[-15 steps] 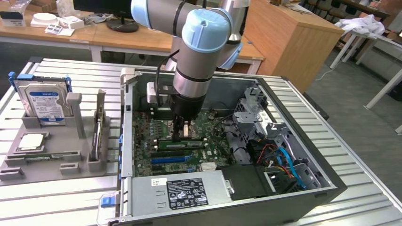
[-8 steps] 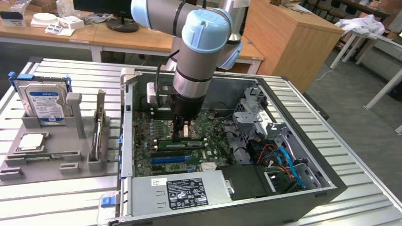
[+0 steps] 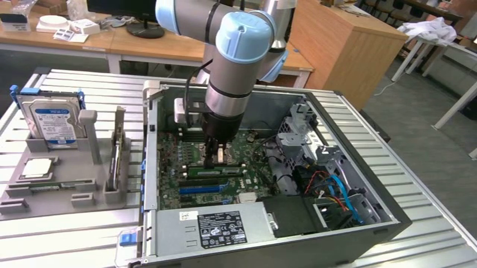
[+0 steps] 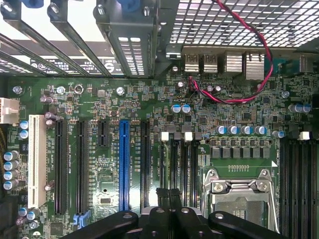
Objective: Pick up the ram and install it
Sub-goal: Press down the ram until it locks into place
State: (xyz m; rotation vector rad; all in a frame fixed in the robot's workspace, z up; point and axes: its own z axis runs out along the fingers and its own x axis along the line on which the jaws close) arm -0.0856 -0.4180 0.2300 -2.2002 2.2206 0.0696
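Centre of the exterior view: arm reaching down into open computer case [image 3: 358, 245], gripper [image 3: 215, 162] low over motherboard [image 3: 186, 192]. Jaws pressed together, nothing clamped between them. Directly under the tips, the ram [image 3: 216, 172], a green stick lying along a slot. Touching or just above: cannot tell. Hard drive [image 3: 52, 120] standing in its rack at the exterior view's left, well apart.

Wrist view: closed gripper [image 4: 169, 199] hanging over the black memory slots [image 4: 184, 164], between blue slot [image 4: 123, 164] and processor socket [image 4: 239, 199]. Red cable [image 4: 259, 50] looped well apart from the tips.

Risks, judged: uneven push leaving one end of the stick unlatched; off-line pressure bending the board or skidding tips onto neighbouring capacitors; stick tilted in slot, contacts scraped.
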